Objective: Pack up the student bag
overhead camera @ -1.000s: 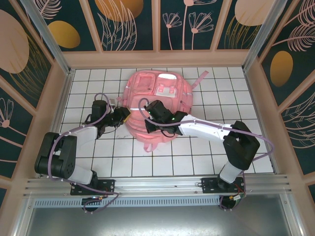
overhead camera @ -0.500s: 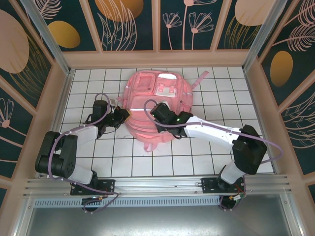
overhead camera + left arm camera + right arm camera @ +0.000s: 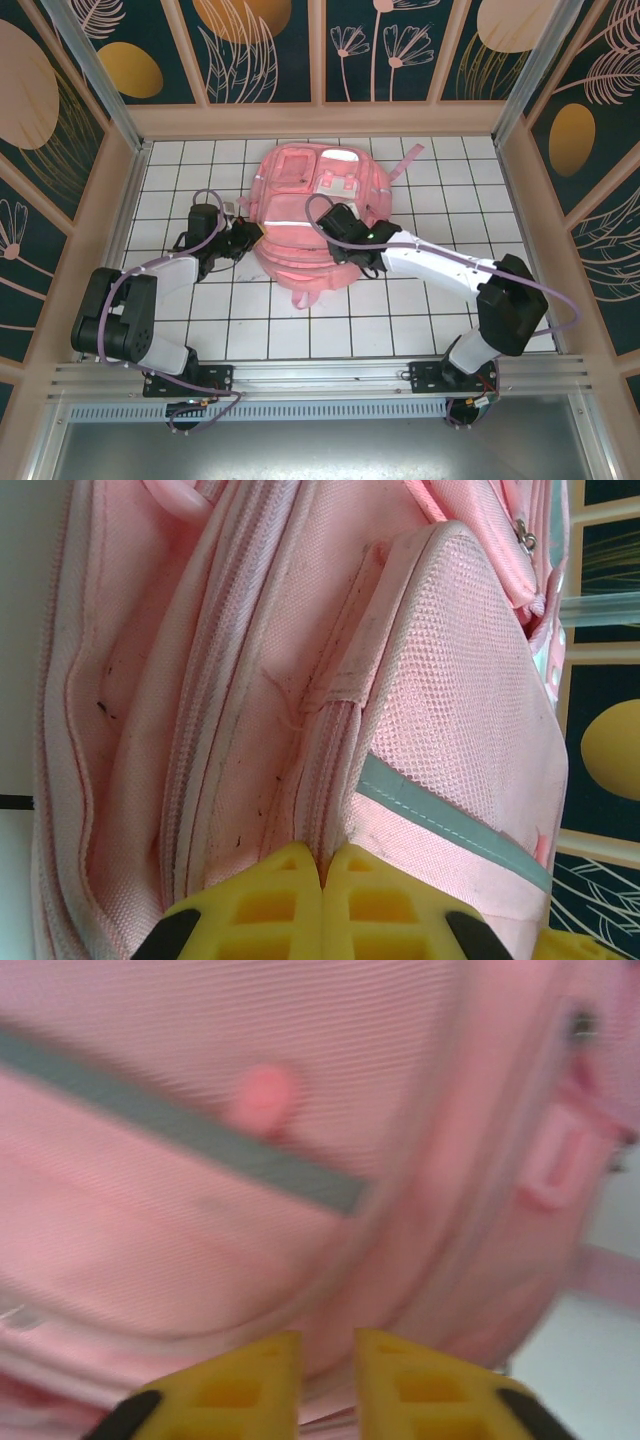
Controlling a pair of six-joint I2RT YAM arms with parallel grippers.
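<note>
The student bag (image 3: 300, 185), a soft pink backpack with a pale stripe, lies flat on the white tiled table. My left gripper (image 3: 256, 234) is at the bag's left edge. In the left wrist view its yellow fingers (image 3: 322, 865) are shut on a fold of the pink zip seam (image 3: 335, 740), beside the mesh pocket and pale stripe (image 3: 450, 820). My right gripper (image 3: 330, 222) hovers over the bag's lower middle. In the blurred right wrist view its jaws (image 3: 328, 1345) stand slightly open with nothing between them, close to the pink fabric (image 3: 250, 1250) below a grey stripe (image 3: 200, 1135).
A pink strap (image 3: 405, 160) trails from the bag's upper right. Wooden walls and metal posts (image 3: 130, 140) enclose the tiled table (image 3: 480, 200). Bare tiles lie right of the bag and in front of it.
My right gripper has slid up and right over the bag, and its jaws have parted. The left gripper has closed on the bag's seam and stayed in place.
</note>
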